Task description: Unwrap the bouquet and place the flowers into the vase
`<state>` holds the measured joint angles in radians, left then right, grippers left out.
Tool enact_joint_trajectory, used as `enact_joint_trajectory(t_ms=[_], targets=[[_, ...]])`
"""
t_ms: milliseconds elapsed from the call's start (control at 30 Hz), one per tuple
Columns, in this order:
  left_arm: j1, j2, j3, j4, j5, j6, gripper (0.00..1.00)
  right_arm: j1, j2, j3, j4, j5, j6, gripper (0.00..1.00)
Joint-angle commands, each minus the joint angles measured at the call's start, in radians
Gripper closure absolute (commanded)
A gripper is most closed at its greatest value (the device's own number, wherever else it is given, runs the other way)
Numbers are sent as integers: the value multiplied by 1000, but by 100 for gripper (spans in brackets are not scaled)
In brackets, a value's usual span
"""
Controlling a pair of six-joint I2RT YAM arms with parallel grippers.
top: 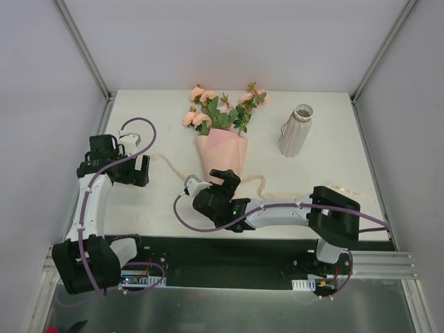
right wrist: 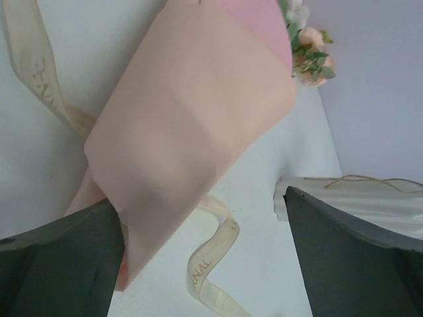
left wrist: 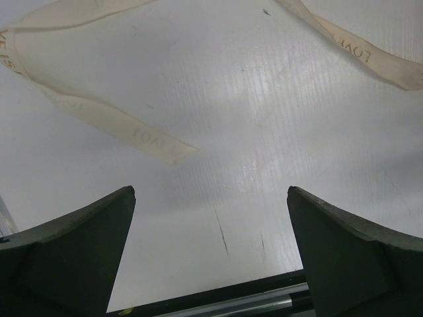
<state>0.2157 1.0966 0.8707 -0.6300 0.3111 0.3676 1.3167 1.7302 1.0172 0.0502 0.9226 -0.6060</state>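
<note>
Right wrist view: we see the bouquet (right wrist: 188, 129), its flowers (right wrist: 310, 56) nearly cropped out; left fingers (left wrist: 69, 261) and right fingers (right wrist: 360, 261) spread wide, empty.

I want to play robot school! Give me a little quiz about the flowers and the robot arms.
1. True or false: the flowers already stand in the vase.
2. Which one is closer to the bouquet? A) the left gripper B) the right gripper
3. Fill in: the ribbon lying on the table is ___ coloured.

Key: 1 false, they are still wrapped up. 2 B. 3 cream.
</note>
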Motion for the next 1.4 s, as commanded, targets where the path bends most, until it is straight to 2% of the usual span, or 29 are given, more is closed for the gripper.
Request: enact_joint_trajectory(t_ms=[0, 200, 333, 433, 500, 600, 667, 700, 733, 767, 800, 833, 867, 933, 1000, 1033, 1067, 1100, 1133, 1167, 1200, 1233, 1300, 1367], targets=[[-1, -33, 33, -19, 5, 17, 1, 36, -89, 4, 267, 145, -126, 0], [-1, -52, 44, -34, 0, 33, 1, 56, -257, -23, 231, 199, -38, 1], [-3, -50, 65, -40, -3, 30, 1, 75, -345, -64, 218, 303, -17, 0], [-1, -50, 86, -51, 5, 22, 1, 75, -421, -103, 136, 361, 43, 0], [-3, -50, 99, -68, 22, 21, 1, 75, -464, -127, 61, 390, 144, 0], [-24, -40, 143, -106, 36, 16, 1, 75, -563, -138, -157, 456, 348, 0], [-82, -35, 175, -120, 16, 11, 1, 69, -622, -109, -451, 533, 514, 0], [-111, -37, 186, -125, -21, 8, 1, 67, -638, -85, -586, 553, 755, 0], [-137, -37, 204, -129, -35, -1, 1, 64, -649, -22, -921, 591, 939, 0], [-186, -34, 215, -132, -49, -7, 1, 64, -646, 25, -1110, 599, 1118, 0], [-203, -32, 224, -135, -56, -12, 1, 64, -635, 62, -1271, 604, 1411, 0], [-213, -29, 246, -140, -59, -22, 1, 62, -603, 90, -1453, 601, 1477, 0], [-237, -20, 255, -145, -56, -27, 1, 65, -584, 142, -1493, 595, 1509, 0], [-240, -7, 278, -148, -43, -39, 1, 75, -537, 178, -1479, 558, 1513, 0], [-242, 9, 284, -152, -49, -42, 1, 73, -512, 186, -1364, 466, 1429, 0], [-242, 14, 281, -152, -59, -41, 1, 64, -520, 166, -1120, 414, 1240, 0], [-242, 14, 281, -151, -67, -39, 1, 46, -537, 71, -957, 339, 1130, 0], [-242, 14, 277, -152, -72, -39, 1, -27, -585, 17, -799, 132, 1053, 0], [-242, 13, 269, -151, -75, -36, 1, -86, -609, -29, -586, 22, 1031, 0], [-242, 8, 266, -151, -79, -35, 1, -152, -624, -78, -507, -90, 1035, 1], [-242, 2, 261, -157, -79, -30, 1, -277, -641, -132, -447, -287, 1048, 2], [-240, -4, 255, -158, -79, -22, 1, -327, -643, -155, -341, -368, 1049, 2], [-239, -9, 255, -175, -60, -16, 1, -449, -608, -155, -279, -550, 1066, 3], [-236, -7, 261, -186, -46, -6, 1, -537, -539, -134, -268, -614, 1100, 7]])
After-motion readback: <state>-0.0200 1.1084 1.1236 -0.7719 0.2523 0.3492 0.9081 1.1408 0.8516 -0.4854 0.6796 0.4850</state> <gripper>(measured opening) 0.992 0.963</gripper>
